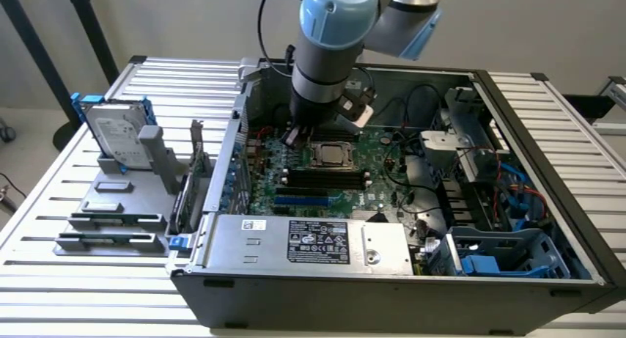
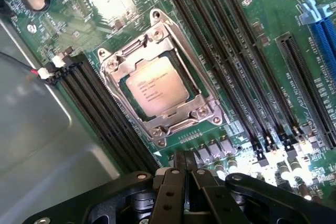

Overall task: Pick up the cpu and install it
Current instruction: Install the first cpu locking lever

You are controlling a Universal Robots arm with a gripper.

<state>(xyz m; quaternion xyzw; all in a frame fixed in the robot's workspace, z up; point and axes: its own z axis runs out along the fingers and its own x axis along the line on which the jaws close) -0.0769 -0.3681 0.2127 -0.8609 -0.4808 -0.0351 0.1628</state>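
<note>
The cpu (image 2: 156,86), a flat square chip with a shiny silver top, lies seated in the metal socket frame (image 2: 209,113) on the green motherboard (image 2: 247,35). In the exterior view the cpu (image 1: 330,154) sits at the middle of the board inside the open computer case (image 1: 391,294). My gripper (image 2: 185,162) hangs above the board just beside the socket, its black fingers pressed together and shut with nothing between them. The blue-grey arm (image 1: 328,52) reaches down into the case from above, just behind the socket.
Black memory slots (image 2: 231,61) flank the socket on both sides, and blue slots (image 2: 323,40) lie further out. A silver power supply (image 1: 303,243) fills the case's near side. On the exterior view's left, a hard drive in a blue bracket (image 1: 116,136) and grey blocks (image 1: 108,221) stand on the table.
</note>
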